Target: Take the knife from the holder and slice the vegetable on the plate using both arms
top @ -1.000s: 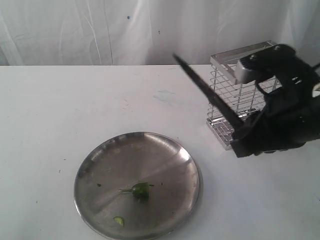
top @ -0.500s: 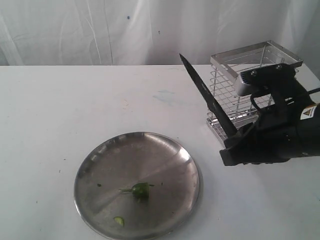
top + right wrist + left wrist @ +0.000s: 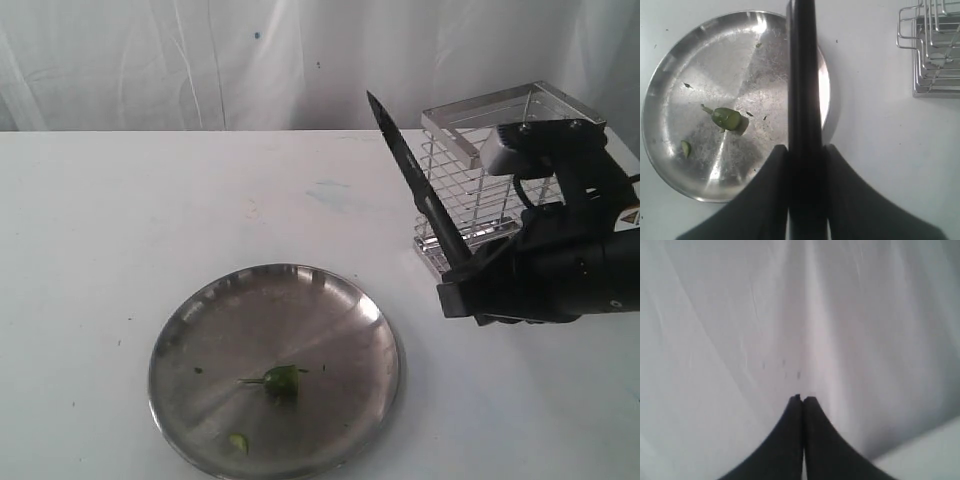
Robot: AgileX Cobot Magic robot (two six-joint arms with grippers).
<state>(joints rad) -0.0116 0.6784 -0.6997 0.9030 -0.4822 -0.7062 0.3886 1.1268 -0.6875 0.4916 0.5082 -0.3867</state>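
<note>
The right gripper (image 3: pixel 805 150) pinches the knife (image 3: pixel 412 172) by its handle, one finger pressed on each side. The black blade slants upward, its tip high in front of the holder (image 3: pixel 470 185), which stands near the table's (image 3: pixel 120 200) far right corner. The knife is in the air, outside the holder and apart from the plate (image 3: pixel 300 305), which lies by the near edge. The vegetable (image 3: pixel 281 381) rests near the middle of the plate, a small pale slice (image 3: pixel 238 441) apart from it, closer to the near rim. The left gripper (image 3: pixel 802 399) has its fingers (image 3: pixel 785 440) pressed together on nothing, facing a white curtain (image 3: pixel 715 315)
</note>
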